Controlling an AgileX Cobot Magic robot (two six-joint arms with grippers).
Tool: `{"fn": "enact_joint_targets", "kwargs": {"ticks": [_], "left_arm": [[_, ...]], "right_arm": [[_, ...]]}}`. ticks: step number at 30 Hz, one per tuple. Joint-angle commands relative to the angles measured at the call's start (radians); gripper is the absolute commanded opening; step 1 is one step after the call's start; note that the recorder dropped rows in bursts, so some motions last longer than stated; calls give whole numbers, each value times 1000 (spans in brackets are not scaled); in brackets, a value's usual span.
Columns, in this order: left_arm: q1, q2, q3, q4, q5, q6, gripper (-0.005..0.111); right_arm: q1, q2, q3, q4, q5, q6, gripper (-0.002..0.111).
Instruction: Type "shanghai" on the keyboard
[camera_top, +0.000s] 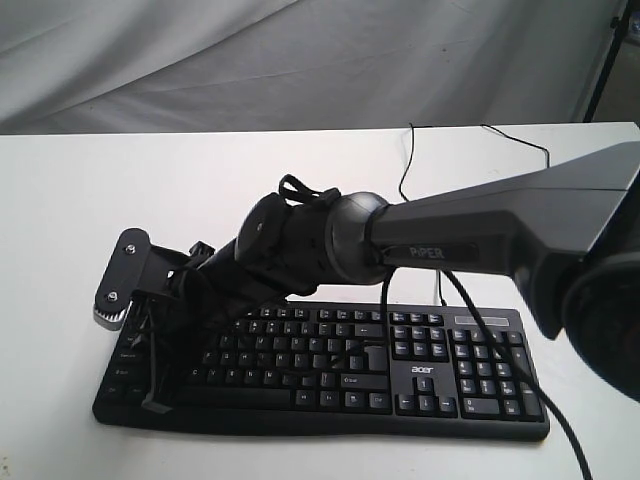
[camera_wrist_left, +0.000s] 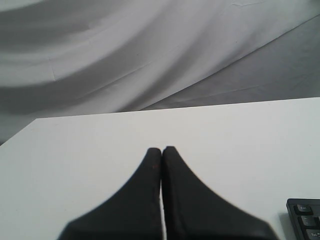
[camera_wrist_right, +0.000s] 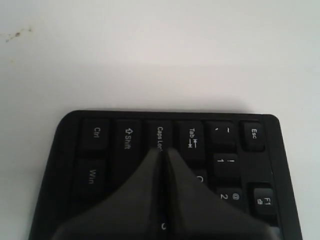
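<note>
We've got the black acer keyboard (camera_top: 430, 375) lying flat on the white surface (camera_top: 200, 190), with its thin cable (camera_top: 405, 165) running off the back. The right arm (camera_top: 480, 230) reaches across to the kbd's left end. The right fingers (camera_wrist_right: 155, 160) are pressed together, tips over the Caps Lock/Tab keys, and tbh we can't tell if they're touching a key. The left fingers (camera_wrist_left: 154, 160) are together too, over bare surface w/ just a kbd corner nearby.

Right gripper (camera_wrist_right: 163, 151): fingers were pressed together.
Tip location: was over keyboard (camera_wrist_right: 95, 165), at Caps Lock key (camera_wrist_right: 159, 132), 6 o'clock from Tab key (camera_wrist_right: 192, 138) with legends upright.
</note>
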Motion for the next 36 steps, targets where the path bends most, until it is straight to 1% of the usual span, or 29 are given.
{"fn": "enact_joint_targets", "kwargs": {"ticks": [1, 23, 36], "left_arm": [[-4, 3, 5, -1, -4, -3, 1], [-4, 3, 5, -1, -4, -3, 1], [-4, 3, 5, -1, -4, -3, 1]], "right_arm": [[3, -4, -7, 11, -5, -9, 0], [3, 28, -7, 14, -29, -21, 0], [3, -34, -7, -22, 4, -1, 0]]}}
